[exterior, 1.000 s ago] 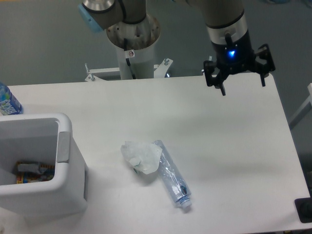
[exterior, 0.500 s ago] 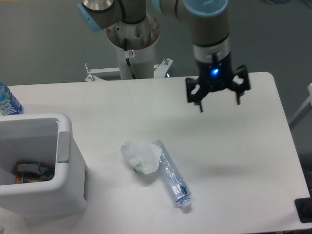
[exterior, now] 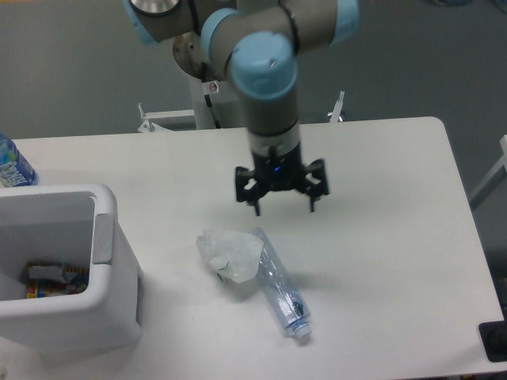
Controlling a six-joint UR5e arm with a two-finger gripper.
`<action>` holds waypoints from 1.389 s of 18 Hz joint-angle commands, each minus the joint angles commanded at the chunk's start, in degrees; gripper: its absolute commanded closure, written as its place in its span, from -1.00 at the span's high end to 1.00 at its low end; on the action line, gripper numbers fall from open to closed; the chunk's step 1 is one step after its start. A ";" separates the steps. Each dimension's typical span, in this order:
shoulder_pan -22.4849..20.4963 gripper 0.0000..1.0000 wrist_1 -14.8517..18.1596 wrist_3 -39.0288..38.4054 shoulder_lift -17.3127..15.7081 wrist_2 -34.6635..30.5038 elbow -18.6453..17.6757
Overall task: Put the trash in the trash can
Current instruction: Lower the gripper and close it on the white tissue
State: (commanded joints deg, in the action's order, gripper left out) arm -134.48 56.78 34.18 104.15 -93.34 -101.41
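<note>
A crumpled white paper wad (exterior: 228, 254) lies on the white table (exterior: 380, 206), touching a clear plastic bottle (exterior: 278, 286) that lies on its side with its white cap toward the front. The white trash can (exterior: 104, 237) stands at the front left, with some items visible inside. My gripper (exterior: 283, 209) hangs open well above and behind the wad and bottle, a little to the right of the wad, with nothing between its fingers.
A bottle with a bright blue label (exterior: 13, 165) stands at the left edge behind the trash can. The arm's base column (exterior: 214, 95) rises behind the table's far edge. A dark object (exterior: 496, 342) sits at the front right corner.
The gripper has swept from the back right of the table leftward and forward, coming down but still well above the wad and bottle. It stays open. The trash has not moved.
</note>
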 joint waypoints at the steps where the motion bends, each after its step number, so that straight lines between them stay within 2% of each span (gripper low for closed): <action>1: 0.96 1.00 -0.09 0.88 0.27 0.09 -0.79; 4: 2.37 1.00 -0.26 2.91 0.44 0.62 -1.15; 11: 6.68 1.00 -0.53 3.18 4.22 0.18 -1.86; 14: 8.08 1.00 -2.28 3.09 4.92 0.26 -1.95; 16: 8.53 1.00 -2.37 2.92 5.28 0.09 -2.12; 19: 9.15 1.00 -2.55 2.83 7.47 -0.26 -2.03; 22: 9.32 0.98 -2.55 2.91 7.39 -0.26 -2.21; 25: 9.24 0.37 -2.46 2.74 7.39 -1.49 -2.12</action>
State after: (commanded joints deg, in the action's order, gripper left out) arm -125.24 54.32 36.91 111.53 -94.83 -103.54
